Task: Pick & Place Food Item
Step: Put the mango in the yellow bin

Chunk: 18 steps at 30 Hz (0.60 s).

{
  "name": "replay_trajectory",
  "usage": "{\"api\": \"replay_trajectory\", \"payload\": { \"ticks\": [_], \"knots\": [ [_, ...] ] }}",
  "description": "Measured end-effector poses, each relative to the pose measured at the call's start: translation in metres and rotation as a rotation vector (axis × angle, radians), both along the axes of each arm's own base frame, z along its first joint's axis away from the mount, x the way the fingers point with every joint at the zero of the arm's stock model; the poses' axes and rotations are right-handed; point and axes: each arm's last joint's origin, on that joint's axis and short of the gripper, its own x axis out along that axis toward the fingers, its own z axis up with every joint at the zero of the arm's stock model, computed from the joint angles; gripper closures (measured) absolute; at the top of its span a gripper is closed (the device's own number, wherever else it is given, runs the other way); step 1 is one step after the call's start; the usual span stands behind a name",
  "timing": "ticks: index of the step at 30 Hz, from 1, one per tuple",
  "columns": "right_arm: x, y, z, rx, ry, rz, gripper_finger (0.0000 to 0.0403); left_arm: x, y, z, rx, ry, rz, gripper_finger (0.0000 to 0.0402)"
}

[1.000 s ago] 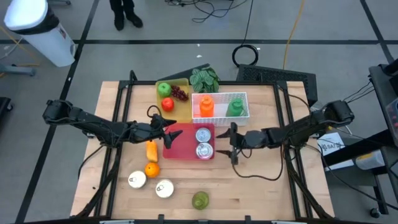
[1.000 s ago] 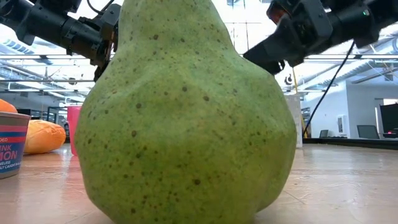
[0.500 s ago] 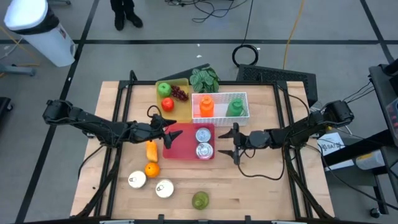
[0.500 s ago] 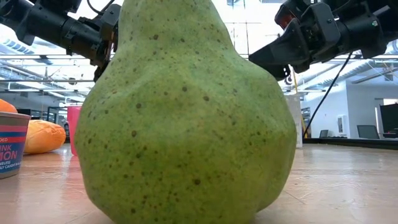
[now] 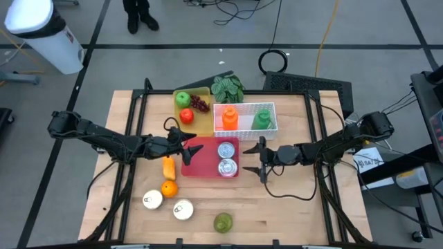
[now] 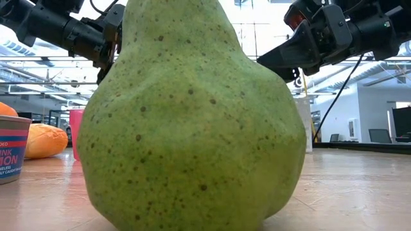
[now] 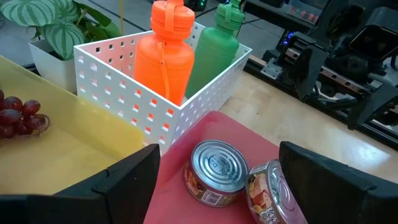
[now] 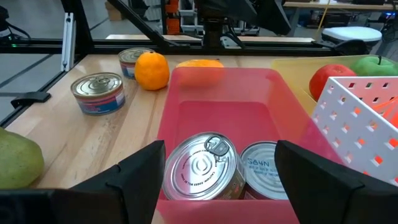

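A red tray (image 5: 206, 160) holds two tin cans (image 5: 226, 149) (image 5: 226, 167), one upright on its base, the other tilted. My left gripper (image 5: 185, 138) hovers open over the tray's left edge; the left wrist view looks past my left gripper (image 7: 217, 171) at both cans (image 7: 216, 171). My right gripper (image 5: 262, 158) is open just off the tray's right side, level with the cans; in its wrist view my right gripper (image 8: 221, 160) faces them (image 8: 202, 165). A green pear (image 5: 222, 222) stands near the table's near edge and fills the low view (image 6: 192, 122).
A yellow tray (image 5: 202, 92) holds a green apple (image 5: 182, 98), a red apple (image 5: 186, 115) and grapes (image 5: 200, 104). A white basket (image 5: 271, 107) holds an orange bottle (image 5: 230, 117) and a green one (image 5: 261, 119). A mango (image 5: 169, 167), an orange (image 5: 169, 187) and two cans (image 5: 152, 200) (image 5: 183, 209) lie near left.
My right gripper has drawn back a little toward the table's right edge and tipped slightly in the low view; over the last half second it has kept still. Nothing on the table has moved.
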Motion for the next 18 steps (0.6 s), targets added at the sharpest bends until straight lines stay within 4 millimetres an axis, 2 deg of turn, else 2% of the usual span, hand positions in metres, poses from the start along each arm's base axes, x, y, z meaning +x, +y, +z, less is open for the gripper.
{"api": "replay_trajectory", "payload": {
  "ticks": [7, 18],
  "knots": [
    [-0.001, 0.0, -0.002, -0.005, 0.02, 0.001, 0.0119, 0.0, 0.0, 0.0, 0.0, 0.0, 0.0, 0.0062],
    [-0.029, -0.005, 0.006, 0.022, 0.219, 0.012, 0.0119, 0.0, 0.0, 0.0, 0.0, 0.0, 0.0, 0.0062]
  ]
}}
